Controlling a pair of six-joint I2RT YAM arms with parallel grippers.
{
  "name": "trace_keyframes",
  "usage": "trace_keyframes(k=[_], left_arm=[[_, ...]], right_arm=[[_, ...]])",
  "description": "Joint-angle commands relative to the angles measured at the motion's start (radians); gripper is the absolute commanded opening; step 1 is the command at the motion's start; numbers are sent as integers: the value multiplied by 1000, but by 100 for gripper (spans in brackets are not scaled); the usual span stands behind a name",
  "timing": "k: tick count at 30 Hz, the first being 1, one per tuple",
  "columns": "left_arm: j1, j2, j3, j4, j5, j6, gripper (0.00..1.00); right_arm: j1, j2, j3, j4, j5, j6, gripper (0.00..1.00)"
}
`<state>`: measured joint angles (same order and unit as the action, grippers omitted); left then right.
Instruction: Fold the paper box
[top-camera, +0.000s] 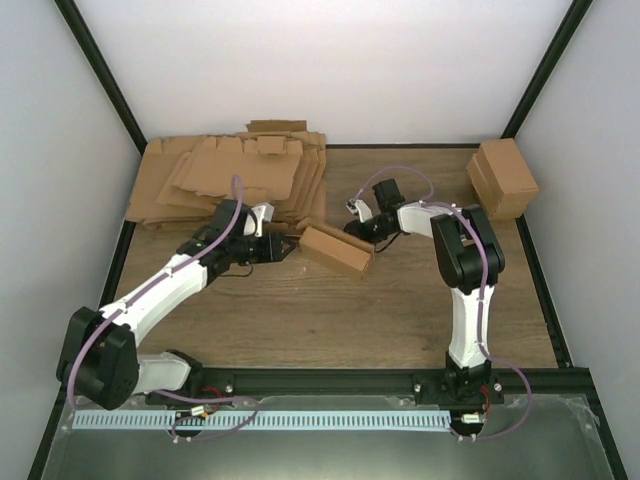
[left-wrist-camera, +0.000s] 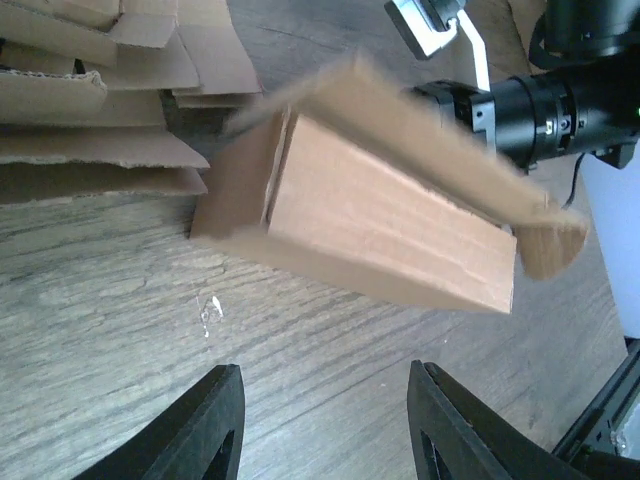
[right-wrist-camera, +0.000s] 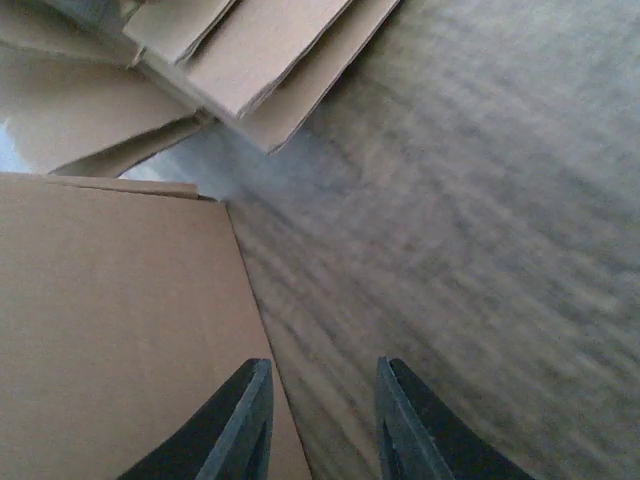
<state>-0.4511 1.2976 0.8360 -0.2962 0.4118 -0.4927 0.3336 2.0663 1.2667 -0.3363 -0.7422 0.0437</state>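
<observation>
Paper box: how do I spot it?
Look at the middle of the wooden table. The paper box is the small oblong carton lying alone there, not the flat cardboard pile at the back left or the blocky carton far right.

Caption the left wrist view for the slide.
Open left gripper faces the partly folded paper box across the wooden table; flat cardboard sheets behind.

Behind and left of the paper box (top-camera: 336, 250) a pile of cardboard sheets (top-camera: 225, 180) blocks passage, while the table (top-camera: 340, 325) in front lies open.
</observation>
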Motion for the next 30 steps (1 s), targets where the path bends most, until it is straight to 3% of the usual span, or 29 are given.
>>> trace_keyframes(k=[1, 5, 10, 14, 19, 24, 30], left_arm=[[5, -25, 12, -28, 26, 2, 47], [2, -32, -43, 26, 117, -28, 45], [-52, 9, -163, 226, 194, -130, 43], [-120, 107, -140, 315, 157, -161, 40], [-124, 187, -99, 417, 129, -200, 41], [-123, 255, -72, 489, 92, -252, 40], [-123, 305, -40, 553, 49, -288, 46]], right_arm=[[-10, 43, 43, -24, 63, -1, 31], [-11, 32, 25, -10, 50, -3, 32], [-12, 26, 20, -8, 54, -2, 32], [-11, -11, 17, 3, 56, 15, 33], [-11, -49, 12, 17, 60, 34, 34], [-10, -34, 8, 27, -29, 27, 35], [-5, -27, -49, 61, -69, 36, 36]])
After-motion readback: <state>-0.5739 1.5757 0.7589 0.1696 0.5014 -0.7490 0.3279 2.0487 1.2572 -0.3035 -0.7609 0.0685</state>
